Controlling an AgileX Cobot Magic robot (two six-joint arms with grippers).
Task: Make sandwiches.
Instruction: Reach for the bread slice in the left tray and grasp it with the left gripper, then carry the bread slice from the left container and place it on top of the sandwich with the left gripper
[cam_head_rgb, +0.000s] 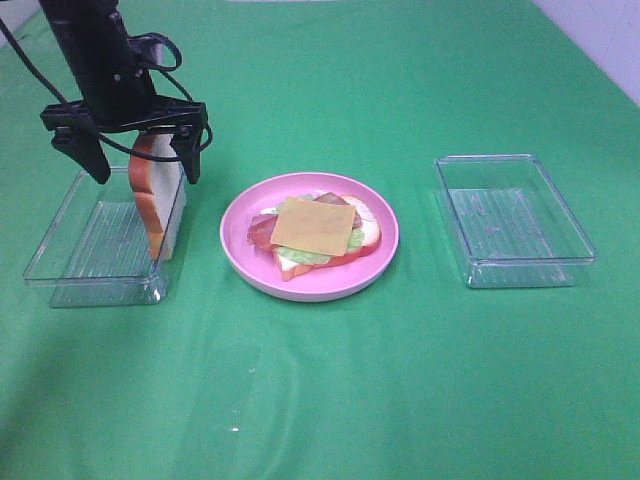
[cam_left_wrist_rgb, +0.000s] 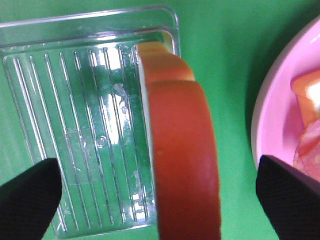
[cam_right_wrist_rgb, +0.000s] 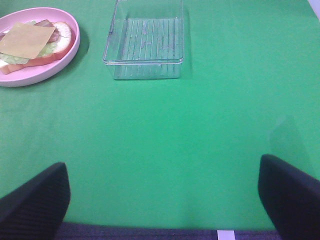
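Hovering wide open, the left gripper (cam_head_rgb: 140, 160) straddles the upright bread slice (cam_head_rgb: 160, 205), gripping nothing; the slice's long axis runs lengthwise between the jaws. The right gripper (cam_right_wrist_rgb: 160, 200) idles open, empty, well apart.

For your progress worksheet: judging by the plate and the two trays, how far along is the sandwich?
Done: on the pink plate a bread slice carries lettuce, bacon and, on top, cheese. In hand: the open left gripper straddles the second bread slice, standing on edge against the left tray; no grip yet. Left: lift it and cap the stack. The right tray is empty.
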